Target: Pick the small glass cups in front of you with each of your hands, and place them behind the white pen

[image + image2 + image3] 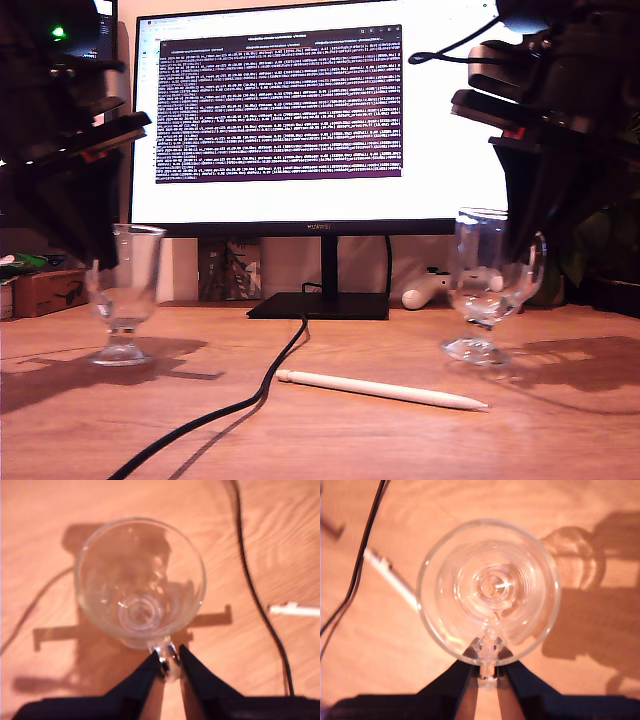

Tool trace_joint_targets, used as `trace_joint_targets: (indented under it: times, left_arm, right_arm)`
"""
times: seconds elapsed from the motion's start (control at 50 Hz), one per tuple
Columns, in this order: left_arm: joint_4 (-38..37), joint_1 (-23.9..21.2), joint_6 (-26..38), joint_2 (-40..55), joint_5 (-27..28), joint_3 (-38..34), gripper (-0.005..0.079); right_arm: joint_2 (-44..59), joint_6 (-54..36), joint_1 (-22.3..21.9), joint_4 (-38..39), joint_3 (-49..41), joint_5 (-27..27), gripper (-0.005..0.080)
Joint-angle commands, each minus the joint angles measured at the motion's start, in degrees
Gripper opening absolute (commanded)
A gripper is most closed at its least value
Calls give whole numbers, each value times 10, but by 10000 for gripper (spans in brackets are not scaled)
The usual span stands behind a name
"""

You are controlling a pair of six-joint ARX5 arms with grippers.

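Note:
Two small glass cups stand on the wooden table. One cup (124, 290) (140, 582) is at the exterior view's left, and my first gripper (167, 662) (98, 262) is shut on its handle. The other cup (488, 275) (489, 591) is at the exterior view's right, with my second gripper (487, 672) (535, 262) shut on its handle. The white pen (380, 389) (295, 610) (395, 580) lies flat, nearer the exterior camera than both cups. Its pointed tip ends just in front of the cup at the exterior view's right.
A black cable (262, 385) (260, 595) (362, 555) runs across the table from the monitor stand (318, 305) toward the exterior camera, between the two cups. A lit monitor (320, 120) fills the back. A white controller (425, 290) lies beside the stand, and boxes (45, 290) sit at the exterior view's left.

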Motion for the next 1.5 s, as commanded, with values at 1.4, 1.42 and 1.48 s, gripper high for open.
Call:
trace_joint_targets:
  times: [1.4, 1.42, 1.48]
  left_arm:
    - [15, -65, 18, 2, 1, 86, -22]
    - [15, -66, 18, 2, 1, 86, -22]
    - [17, -68, 18, 2, 2, 86, -22]
  right_arm:
    - [51, 30, 47, 7, 3, -6, 131]
    - [51, 30, 47, 7, 3, -6, 131]
    - [51, 30, 47, 7, 3, -6, 131]
